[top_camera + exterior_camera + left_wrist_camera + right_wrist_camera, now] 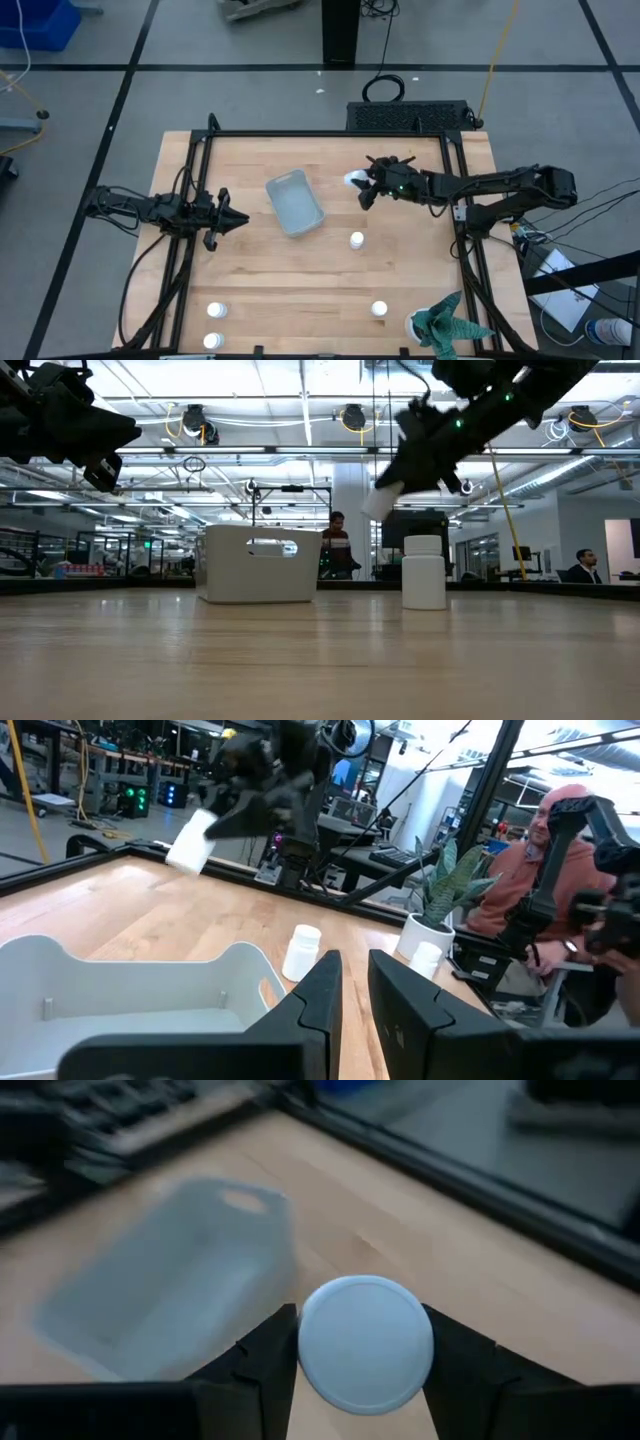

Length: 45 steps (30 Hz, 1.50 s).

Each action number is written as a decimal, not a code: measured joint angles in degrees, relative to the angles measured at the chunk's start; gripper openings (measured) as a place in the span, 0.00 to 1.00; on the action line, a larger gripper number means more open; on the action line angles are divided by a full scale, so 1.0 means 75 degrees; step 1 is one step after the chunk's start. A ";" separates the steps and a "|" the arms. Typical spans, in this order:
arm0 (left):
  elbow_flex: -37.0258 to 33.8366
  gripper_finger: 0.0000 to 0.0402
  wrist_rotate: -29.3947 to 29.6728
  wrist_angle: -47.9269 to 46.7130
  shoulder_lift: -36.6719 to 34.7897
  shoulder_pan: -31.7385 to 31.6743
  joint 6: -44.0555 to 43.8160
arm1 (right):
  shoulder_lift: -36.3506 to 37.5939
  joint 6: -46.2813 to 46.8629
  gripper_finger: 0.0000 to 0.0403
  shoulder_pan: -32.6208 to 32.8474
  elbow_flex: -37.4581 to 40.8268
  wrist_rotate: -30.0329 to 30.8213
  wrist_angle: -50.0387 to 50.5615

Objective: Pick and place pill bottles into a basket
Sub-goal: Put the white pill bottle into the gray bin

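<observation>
I see right hand clenched on bottle above bench, short of basket; tilted bottle may slip before basket.

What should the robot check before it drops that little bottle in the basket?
1. Bottle gripped by right gripper: ok, fingers on both sides of the cap.
2. Bottle lifted off the table: ok, it hangs in the air in the low view.
3. Bottle over the basket: not ok, still off to one side.
4. Basket has room: ok, looks empty.
5. Left gripper out of the way: ok, waiting beside the basket.
</observation>
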State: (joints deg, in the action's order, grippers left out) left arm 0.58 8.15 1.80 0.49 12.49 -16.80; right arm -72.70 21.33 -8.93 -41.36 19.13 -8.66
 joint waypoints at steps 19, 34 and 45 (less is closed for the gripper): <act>-0.0015 0.14 -0.0019 0.0344 -0.0001 -0.0004 0.0001 | -0.2973 -0.1792 0.40 0.0779 -0.4689 -0.0057 0.1694; -0.0009 0.14 -0.0086 0.0291 0.0000 -0.0006 -0.0029 | -0.5793 -0.2079 0.39 0.0067 -0.8178 -0.1819 0.4940; -0.0006 0.14 -0.0083 0.0291 0.0000 -0.0006 -0.0026 | -0.6882 -0.2112 0.39 -0.0005 -0.8178 -0.1969 0.4732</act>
State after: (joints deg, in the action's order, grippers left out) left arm 0.54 7.53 3.99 0.49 12.45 -16.99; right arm -124.32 5.50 -8.96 -102.69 4.36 26.83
